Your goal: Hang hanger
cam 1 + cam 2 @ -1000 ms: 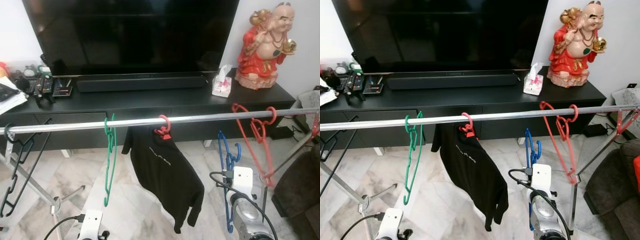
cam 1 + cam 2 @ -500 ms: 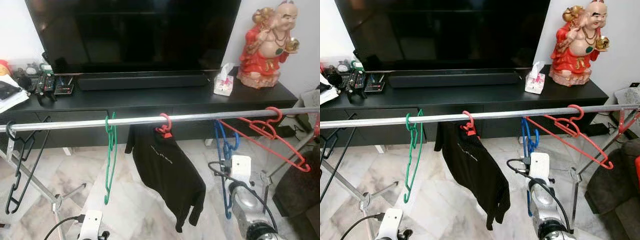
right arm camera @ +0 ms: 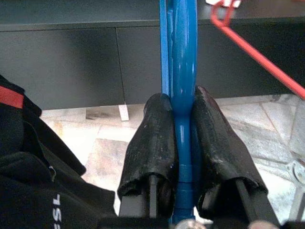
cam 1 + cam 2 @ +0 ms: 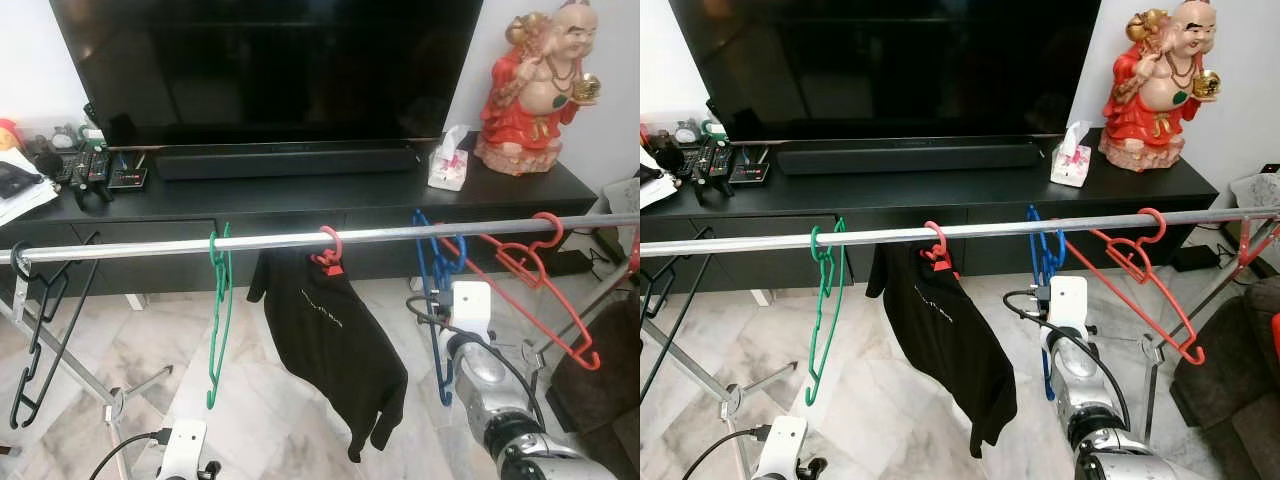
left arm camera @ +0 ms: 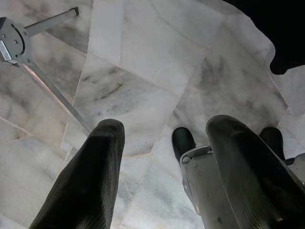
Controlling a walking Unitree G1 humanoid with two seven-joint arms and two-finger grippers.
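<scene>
Closest to me, the left gripper (image 5: 162,157) hangs low over the marble floor (image 5: 157,62), its two black fingers spread apart with nothing between them; one foot of the rack frame (image 5: 14,36) lies on the tiles beyond it. On my right, the right gripper (image 3: 178,119) is raised in front of the rail, and I can see its fingers (image 3: 147,138) clenched tight on the shaft of the blue hanger (image 4: 440,300). That hanger stands upright in the grip, its hook up at the level of the metal rail (image 4: 280,241); I cannot tell whether the hook rests over the rail or only sits just beside it.

Along the rail from left to right I see a black hanger (image 4: 40,330) at the far left end, a green hanger (image 4: 217,320), then a red hook carrying a black shirt (image 4: 330,345) that droops down to the right, then the blue hanger, and just right of it a red hanger (image 4: 540,290) hooked on and tilted, its lower arm swung out to the right.

Farther back a black TV console (image 4: 300,195) runs across the room. On it sit a soundbar (image 4: 285,160), remotes and clutter (image 4: 90,172) at the left, a tissue box (image 4: 445,165) and a red laughing statue (image 4: 535,90) at the right. A large dark TV (image 4: 265,65) stands behind the soundbar.
</scene>
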